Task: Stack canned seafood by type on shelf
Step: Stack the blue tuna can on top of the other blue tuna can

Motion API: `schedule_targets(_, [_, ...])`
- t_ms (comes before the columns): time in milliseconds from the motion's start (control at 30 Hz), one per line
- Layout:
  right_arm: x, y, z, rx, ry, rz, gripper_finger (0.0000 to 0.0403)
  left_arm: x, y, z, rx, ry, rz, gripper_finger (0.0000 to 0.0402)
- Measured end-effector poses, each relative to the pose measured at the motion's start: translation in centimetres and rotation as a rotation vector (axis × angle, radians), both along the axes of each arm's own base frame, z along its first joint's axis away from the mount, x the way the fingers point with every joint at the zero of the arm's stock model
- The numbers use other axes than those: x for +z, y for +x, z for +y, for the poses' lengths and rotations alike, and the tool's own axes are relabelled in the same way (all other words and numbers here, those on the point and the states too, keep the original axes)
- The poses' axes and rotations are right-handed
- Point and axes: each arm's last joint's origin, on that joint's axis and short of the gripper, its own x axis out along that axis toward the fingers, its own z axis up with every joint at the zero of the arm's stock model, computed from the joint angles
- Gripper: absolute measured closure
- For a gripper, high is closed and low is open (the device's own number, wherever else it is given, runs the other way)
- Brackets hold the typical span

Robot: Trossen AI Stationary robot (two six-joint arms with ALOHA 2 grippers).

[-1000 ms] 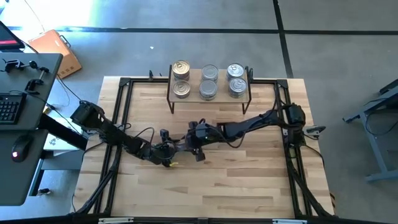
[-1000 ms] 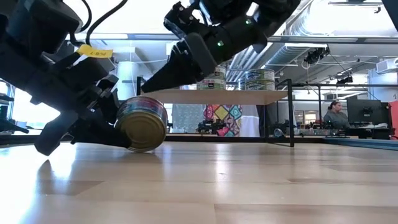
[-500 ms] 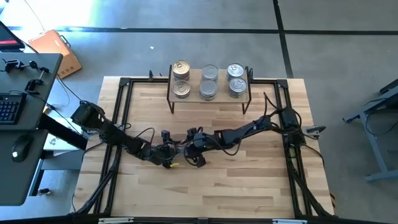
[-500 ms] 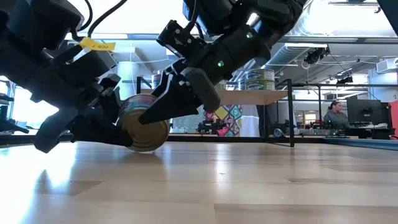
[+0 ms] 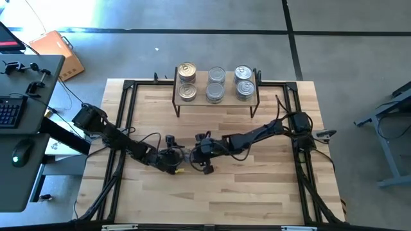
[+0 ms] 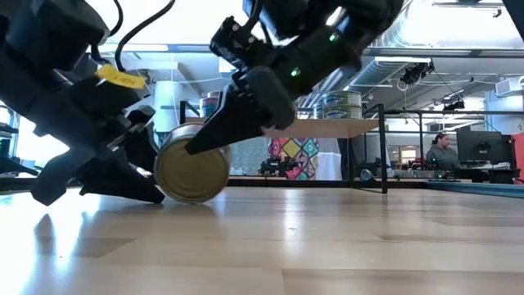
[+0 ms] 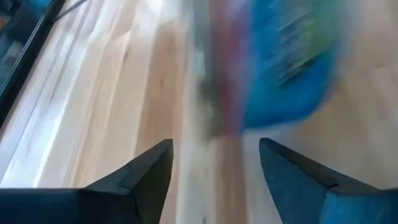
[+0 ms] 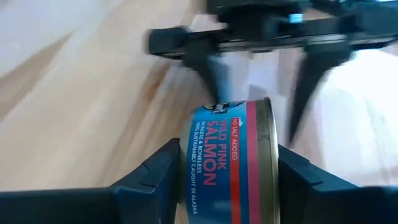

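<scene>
A can of pink salmon (image 8: 227,158) with a blue and red label lies on its side on the table, gold lid (image 6: 190,174) facing the near edge. My right gripper (image 8: 229,155) reaches down from the right and is shut on it. My left gripper (image 7: 214,146) is open, low on the table just left of the can, also seen as the left gripper (image 6: 135,176). On the shelf (image 5: 216,97) at the far edge stand six cans in two rows of three (image 5: 216,84). My right gripper pinches the can between its two fingers, one finger (image 8: 155,177) on each flat end; one lies across the gold lid near its top (image 6: 214,141). The fingers slant down from the table's right. The can's rim is at the tabletop. My left gripper: I cannot tell whether its fingers touch the can.
A black metal frame (image 5: 125,128) runs along the table's sides. Cables (image 5: 144,138) trail behind both arms. Bare wood (image 5: 244,192) stretches toward the near edge. A person (image 6: 442,152) sits at a desk far behind the table.
My right gripper has come down and toward the near edge onto the can, and its fingers have closed on the can's flat ends. My left gripper has opened and let go. The can, tilted before, now lies with its gold lid square to the near edge.
</scene>
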Motion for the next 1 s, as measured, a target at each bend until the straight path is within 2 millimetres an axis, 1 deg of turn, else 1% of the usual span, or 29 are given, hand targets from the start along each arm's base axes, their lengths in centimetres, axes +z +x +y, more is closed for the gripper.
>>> schedule_targets(133, [0.9,-1.0,1.1,-0.019,-0.042,0.043,0.0239,-0.4,-0.6,0.3,0.093,-0.049,0.008,0.0165])
schedule_targets(233, [2.2,-1.8,1.7,-0.06,-0.109,0.054,0.0239,-0.7,-0.9,0.4,0.128,-0.086,-0.009,0.0164])
schedule_targets(367, [5.3,-2.6,2.0,-0.147,-0.262,-0.045,0.0239,-0.8,-1.2,0.4,0.129,-0.116,-0.057,0.0163])
schedule_targets(467, [7.3,-2.5,1.3,-0.21,-0.382,-0.148,0.0239,-0.7,-1.4,0.4,0.096,-0.126,-0.112,0.0163])
schedule_targets(567, [9.4,-2.0,-0.1,-0.28,-0.516,-0.276,0.0239,-0.7,-1.6,0.5,0.076,-0.14,-0.155,0.0163])
schedule_targets(667, [11.0,-1.3,-2.3,-0.309,-0.634,-0.38,0.0239,-0.6,-1.6,0.5,0.07,-0.144,-0.173,0.0163])
schedule_targets(733, [11.4,-1.0,-4.1,-0.316,-0.712,-0.377,0.0239,-0.6,-1.6,0.5,0.07,-0.144,-0.172,0.0163])
schedule_targets(800, [12.0,-0.7,-6.0,-0.315,-0.742,-0.363,0.0239,-0.5,-1.5,0.5,0.07,-0.149,-0.182,0.0163])
schedule_targets(933, [13.2,-0.3,-9.4,-0.307,-0.735,-0.342,0.0239,-0.4,-1.4,0.4,0.066,-0.153,-0.198,0.0163])
schedule_targets(1000, [13.5,0.0,-10.7,-0.308,-0.729,-0.345,0.0239,-0.3,-1.4,0.4,0.065,-0.156,-0.204,0.0163])
